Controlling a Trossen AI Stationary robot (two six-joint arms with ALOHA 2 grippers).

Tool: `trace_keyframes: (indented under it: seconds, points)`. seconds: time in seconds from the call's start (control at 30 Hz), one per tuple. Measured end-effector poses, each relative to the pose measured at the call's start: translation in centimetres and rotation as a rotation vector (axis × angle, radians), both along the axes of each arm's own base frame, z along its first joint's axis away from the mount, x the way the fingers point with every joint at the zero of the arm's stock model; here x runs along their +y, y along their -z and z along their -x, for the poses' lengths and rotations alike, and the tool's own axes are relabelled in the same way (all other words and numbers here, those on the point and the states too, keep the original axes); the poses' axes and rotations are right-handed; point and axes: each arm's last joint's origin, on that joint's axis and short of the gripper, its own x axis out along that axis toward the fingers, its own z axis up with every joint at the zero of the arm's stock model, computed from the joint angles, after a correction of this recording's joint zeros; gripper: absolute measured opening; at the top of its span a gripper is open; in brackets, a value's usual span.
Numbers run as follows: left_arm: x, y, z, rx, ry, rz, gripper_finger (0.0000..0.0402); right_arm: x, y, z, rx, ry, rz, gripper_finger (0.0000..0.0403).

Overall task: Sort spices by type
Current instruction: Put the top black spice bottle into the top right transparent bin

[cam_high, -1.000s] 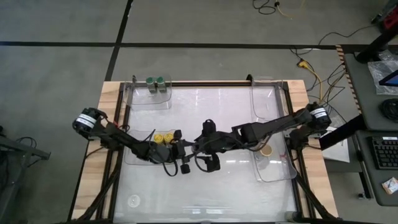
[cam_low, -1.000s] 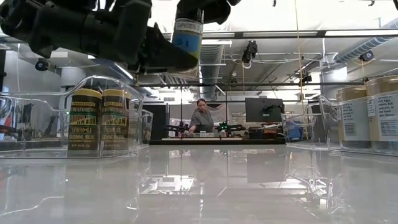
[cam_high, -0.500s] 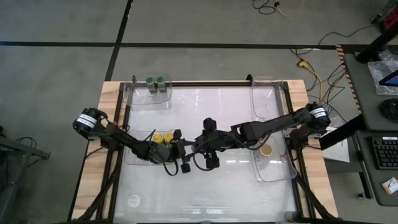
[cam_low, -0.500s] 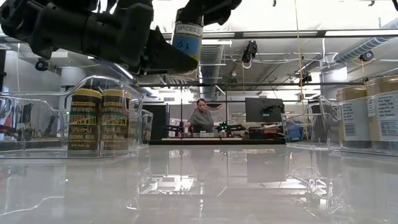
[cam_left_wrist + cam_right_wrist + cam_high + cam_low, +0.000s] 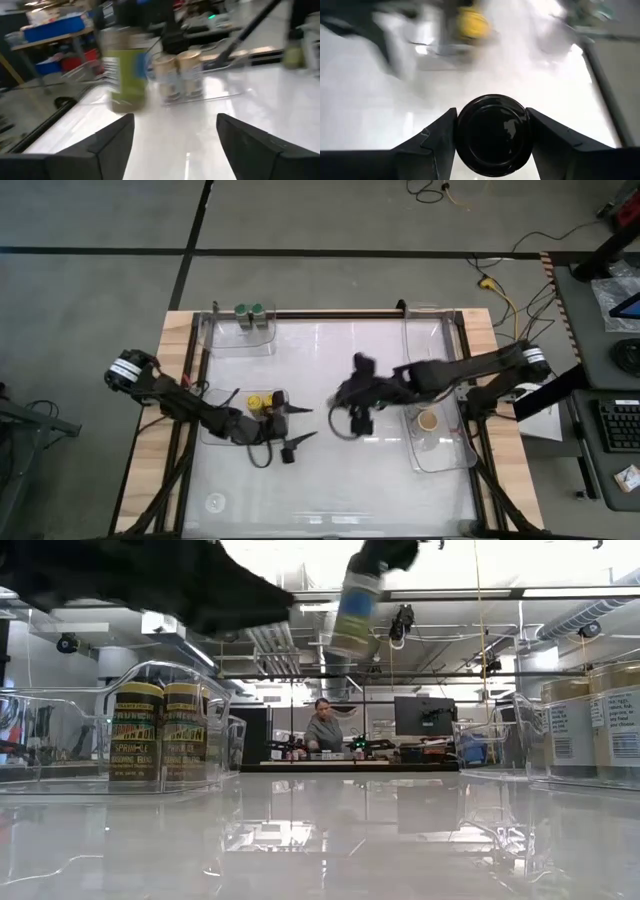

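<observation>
A glossy white worktop (image 5: 330,480) mirrors the ceiling lights; its outer border is pale, matt bare wood (image 5: 150,430); clear, shiny plastic trays (image 5: 243,340) sit along its edges; the yellow-lidded jars (image 5: 158,732) carry printed paper labels; the black jar lid (image 5: 494,134) between the matt dark plastic fingers of the right gripper (image 5: 492,142) is smooth and glossy.

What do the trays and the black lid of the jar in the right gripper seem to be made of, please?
The see-through curved-walled trays look like clear glossy plastic: the jars show through their walls. The round black lid between the right gripper's fingers looks like shiny moulded plastic, judging by its bright reflections, though metal cannot be excluded.
</observation>
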Motion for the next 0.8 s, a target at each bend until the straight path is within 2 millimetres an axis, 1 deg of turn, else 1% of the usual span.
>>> trace_keyframes:
  seconds: [0.1,0.2,0.33,0.43,0.5,0.57,0.7,0.8]
  points:
    - [-0.1,-0.7,1.5,-0.030,0.027,0.019,0.0274,-0.8,-0.6,2.5,0.026,0.109,0.037,0.0199]
    - [-0.3,-0.6,3.2,-0.038,0.053,0.028,0.0275,-1.7,-0.8,5.2,0.035,0.195,0.068,0.0206]
    - [-0.3,-0.7,4.8,-0.057,0.087,0.041,0.0271,-4.1,-0.5,9.0,0.052,0.419,0.116,0.0207]
    - [-0.1,-0.9,5.5,-0.064,0.097,0.028,0.0269,-6.3,0.0,11.1,0.073,0.597,0.100,0.0201]
    - [0.0,-1.3,5.7,-0.082,0.099,0.020,0.0268,-7.8,0.2,11.9,0.090,0.673,0.084,0.0199]
    - [0.1,-1.6,6.0,-0.091,0.099,0.008,0.0267,-9.3,0.7,12.5,0.144,0.708,0.115,0.0201]
    - [0.2,-1.7,6.2,-0.093,0.099,-0.029,0.0267,-12.2,1.7,13.3,0.279,0.658,0.146,0.0207]
    - [0.3,-1.5,6.3,-0.081,0.101,-0.051,0.0267,-14.6,2.3,13.9,0.311,0.673,0.143,0.0205]
